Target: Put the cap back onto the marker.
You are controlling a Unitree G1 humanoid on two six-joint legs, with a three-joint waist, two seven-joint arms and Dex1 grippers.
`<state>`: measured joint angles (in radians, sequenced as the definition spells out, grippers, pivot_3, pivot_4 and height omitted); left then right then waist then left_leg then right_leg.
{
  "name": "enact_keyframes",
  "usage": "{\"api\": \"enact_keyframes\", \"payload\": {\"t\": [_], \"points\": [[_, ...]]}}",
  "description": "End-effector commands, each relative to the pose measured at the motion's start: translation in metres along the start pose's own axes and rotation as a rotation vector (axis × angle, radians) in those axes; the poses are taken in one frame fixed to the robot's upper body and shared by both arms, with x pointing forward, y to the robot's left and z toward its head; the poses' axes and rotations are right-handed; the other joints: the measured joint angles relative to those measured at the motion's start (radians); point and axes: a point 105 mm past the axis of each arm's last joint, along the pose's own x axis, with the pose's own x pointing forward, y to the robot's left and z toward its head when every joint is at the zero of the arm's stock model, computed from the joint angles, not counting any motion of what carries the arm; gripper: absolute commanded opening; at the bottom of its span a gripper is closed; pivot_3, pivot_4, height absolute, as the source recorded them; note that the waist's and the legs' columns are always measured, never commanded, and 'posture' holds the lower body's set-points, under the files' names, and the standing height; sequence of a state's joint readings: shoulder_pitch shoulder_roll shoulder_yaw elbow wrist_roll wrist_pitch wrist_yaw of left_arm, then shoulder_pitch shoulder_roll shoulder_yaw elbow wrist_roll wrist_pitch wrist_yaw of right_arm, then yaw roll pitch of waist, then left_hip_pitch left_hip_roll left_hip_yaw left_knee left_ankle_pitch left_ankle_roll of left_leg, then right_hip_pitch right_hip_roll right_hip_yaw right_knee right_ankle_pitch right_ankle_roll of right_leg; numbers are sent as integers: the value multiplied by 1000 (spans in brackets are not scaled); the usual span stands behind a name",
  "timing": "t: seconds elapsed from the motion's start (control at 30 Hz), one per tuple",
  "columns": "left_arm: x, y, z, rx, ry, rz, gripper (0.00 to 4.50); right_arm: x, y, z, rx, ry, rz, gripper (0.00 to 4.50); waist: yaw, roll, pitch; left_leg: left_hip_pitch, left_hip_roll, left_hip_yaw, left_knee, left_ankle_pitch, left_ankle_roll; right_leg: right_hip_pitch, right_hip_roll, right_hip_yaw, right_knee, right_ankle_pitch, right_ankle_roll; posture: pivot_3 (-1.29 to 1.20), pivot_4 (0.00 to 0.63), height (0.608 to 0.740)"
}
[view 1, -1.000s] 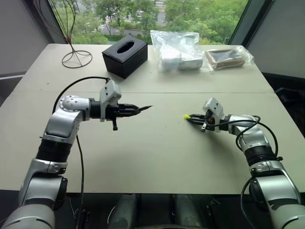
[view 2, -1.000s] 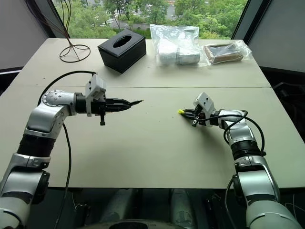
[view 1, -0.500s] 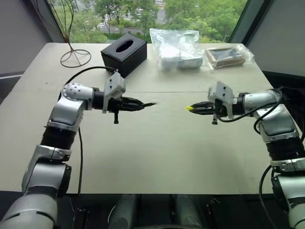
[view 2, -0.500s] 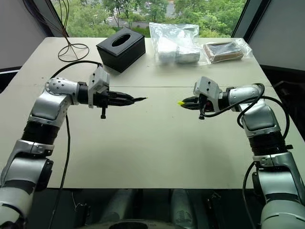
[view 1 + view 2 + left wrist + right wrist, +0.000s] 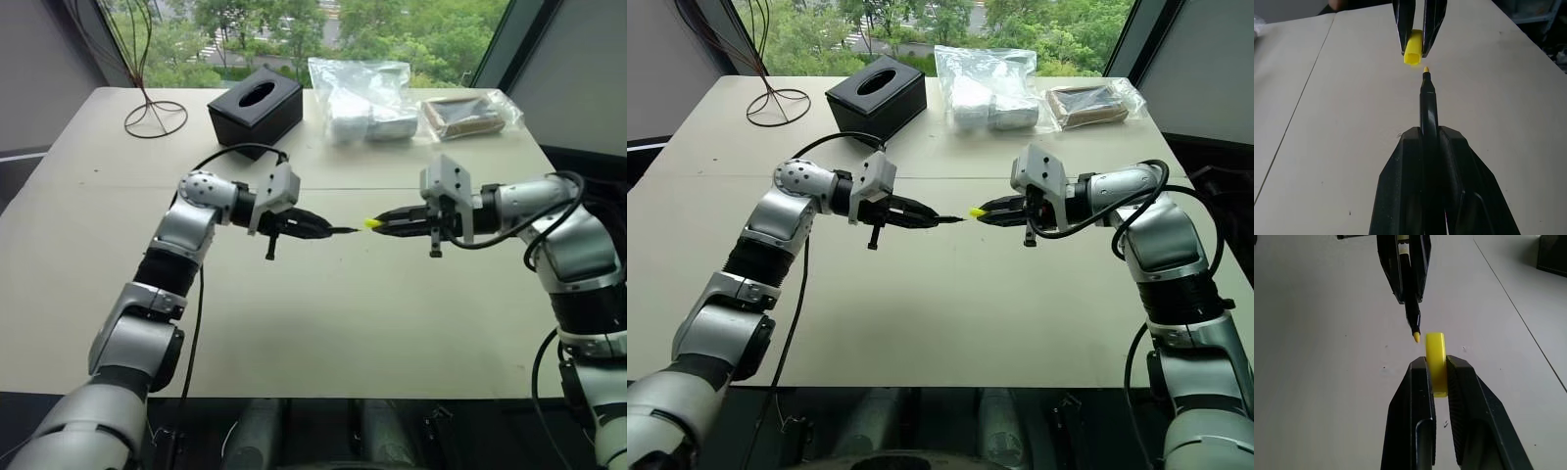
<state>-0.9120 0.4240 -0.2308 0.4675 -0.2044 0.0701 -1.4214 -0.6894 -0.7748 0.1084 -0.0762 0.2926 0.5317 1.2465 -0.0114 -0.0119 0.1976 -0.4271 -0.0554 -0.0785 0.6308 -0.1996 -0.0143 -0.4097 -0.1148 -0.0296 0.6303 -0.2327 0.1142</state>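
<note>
While both arms are raised above the pale desk [image 5: 323, 323], the marker [image 5: 338, 230] is held in the closed jaws of the left gripper [image 5: 312, 226], just left of the frame's middle in the head views, with its yellow tip pointing toward the right. Facing it from the right of centre, the right gripper [image 5: 392, 219] is seen with its jaws pinched shut on the cap [image 5: 371, 223], whose open end is turned toward the marker. Tip and cap are very close but not joined; in the wrist views a narrow gap is visible, and the tip sits slightly off the cap's opening. Farther back, in the upper part of the frame, a black tissue box [image 5: 255, 112] is found left of centre, clear plastic bags [image 5: 364, 98] right of it, and a wire stand [image 5: 155, 117] at the upper left.
</note>
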Motion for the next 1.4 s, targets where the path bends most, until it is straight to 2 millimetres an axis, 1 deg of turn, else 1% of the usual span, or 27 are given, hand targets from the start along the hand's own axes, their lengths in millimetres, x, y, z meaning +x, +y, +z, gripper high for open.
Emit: {"api": "enact_keyframes", "payload": {"t": [0.03, 0.17, 0.37, 0.53, 0.87, 1.13, 1.23, 1.4], "points": [[-1, 5, 11, 52, -9, 6, 0, -3, 4, 12, -43, -29, -1, 31, 0, 0, 0, 0, 0, 0, 0, 0, 0, 0, 0, 0, 0, 0, 0, 0, 150, 740], [-4, 7, 13, 57, -7, 15, 0, -1, 7, 7, -46, -10, 0, 31, 0, 0, 0, 0, 0, 0, 0, 0, 0, 0, 0, 0, 0, 0, 0, 0, 150, 740], [-11, 7, 12, 54, 5, 22, 0, -1, 5, 1, -48, 5, -10, 31, 0, 0, 0, 0, 0, 0, 0, 0, 0, 0, 0, 0, 0, 0, 0, 0, 150, 740], [-13, 5, 12, 52, 6, 19, 0, 0, 4, -2, -44, 9, -13, 31, 0, 0, 0, 0, 0, 0, 0, 0, 0, 0, 0, 0, 0, 0, 0, 0, 150, 740], [-2, 2, 13, 46, -16, 9, 0, 3, 6, 0, -42, -2, -5, 31, 0, 0, 0, 0, 0, 0, 0, 0, 0, 0, 0, 0, 0, 0, 0, 0, 150, 740], [8, 0, 12, 47, -21, -11, 0, 6, 10, 5, -46, -14, 7, 31, -1, 0, 0, 0, 0, 0, 0, 0, 0, 0, 0, 0, 0, 0, 0, 0, 150, 740], [8, 0, 12, 48, -19, -14, 0, 7, 12, 7, -46, -16, 9, 31, 0, 0, 0, 0, 0, 0, 0, 0, 0, 0, 0, 0, 0, 0, 0, 0, 150, 740], [1, 4, 14, 50, -18, 3, 0, 5, 11, 4, -39, -8, 1, 31, 0, 0, 0, 0, 0, 0, 0, 0, 0, 0, 0, 0, 0, 0, 0, 0, 150, 740]]}}
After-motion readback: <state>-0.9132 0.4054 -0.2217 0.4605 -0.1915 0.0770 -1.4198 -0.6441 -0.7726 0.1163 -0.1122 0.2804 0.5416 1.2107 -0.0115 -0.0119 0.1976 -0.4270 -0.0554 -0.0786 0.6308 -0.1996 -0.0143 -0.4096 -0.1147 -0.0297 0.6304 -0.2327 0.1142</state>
